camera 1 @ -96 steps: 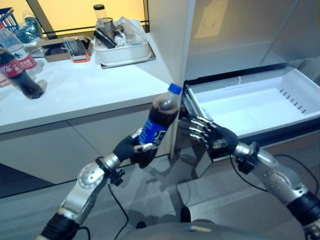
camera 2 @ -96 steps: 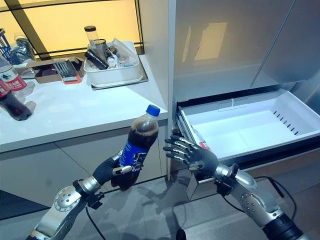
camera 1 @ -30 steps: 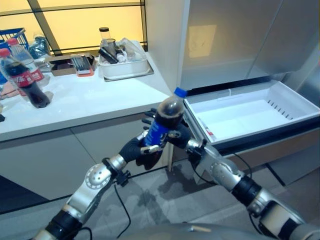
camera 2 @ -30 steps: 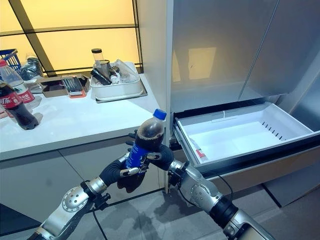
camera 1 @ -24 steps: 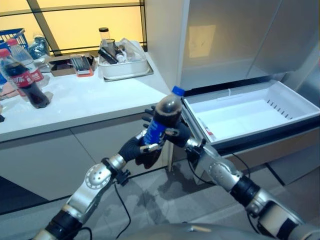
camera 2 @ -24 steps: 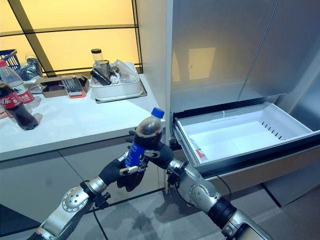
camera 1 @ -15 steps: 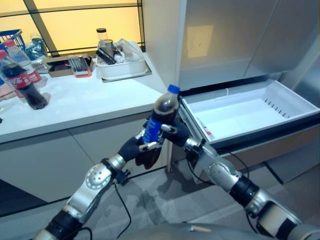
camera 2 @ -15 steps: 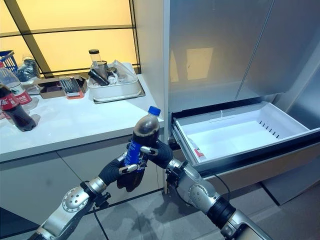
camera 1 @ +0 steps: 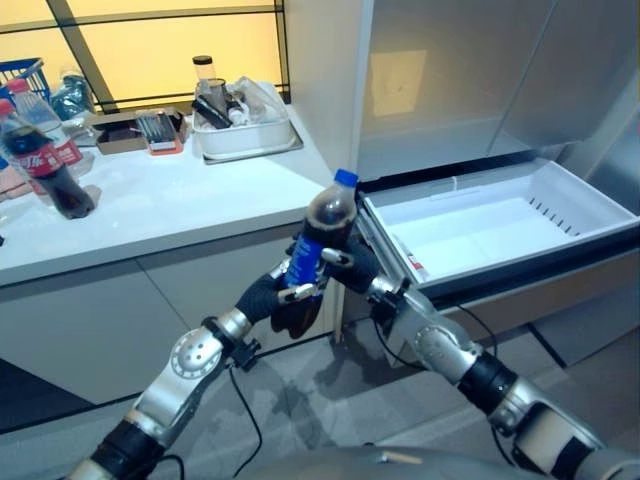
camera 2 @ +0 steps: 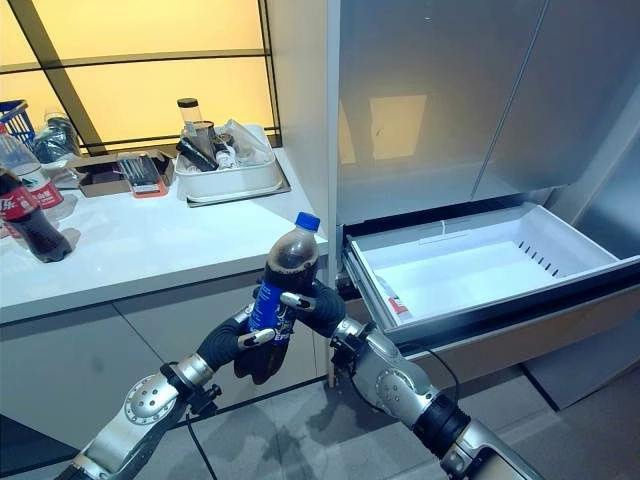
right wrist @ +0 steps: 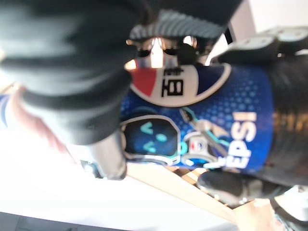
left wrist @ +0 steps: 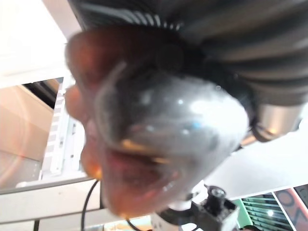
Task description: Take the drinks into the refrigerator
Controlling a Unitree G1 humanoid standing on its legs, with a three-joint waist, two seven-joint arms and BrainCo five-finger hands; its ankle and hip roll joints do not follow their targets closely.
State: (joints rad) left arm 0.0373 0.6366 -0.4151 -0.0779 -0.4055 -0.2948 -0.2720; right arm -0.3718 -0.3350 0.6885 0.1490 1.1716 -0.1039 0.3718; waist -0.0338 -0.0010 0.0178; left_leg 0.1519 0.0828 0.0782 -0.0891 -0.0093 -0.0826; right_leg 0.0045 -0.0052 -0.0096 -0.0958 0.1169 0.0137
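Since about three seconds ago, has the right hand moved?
Yes. The right hand has left the open drawer's front corner and gone leftward to the cola bottle, now gripping it alongside the left hand.

Left hand (camera 1: 283, 302) raised mid-air before the body, fingers curled in a grip. Right hand (camera 2: 318, 308) pressed close alongside, fingers likewise wrapped.

A cola bottle (camera 1: 318, 232) with a blue cap and blue label, filled with dark drink, stands nearly upright at the centre of the frame, tilted slightly to the right, held in the air just left of the open white refrigerator drawer (camera 1: 500, 222). At the far left, two more bottles (camera 1: 42, 155) stand upright on the white worktop (camera 1: 170, 195): one dark cola, one clear.
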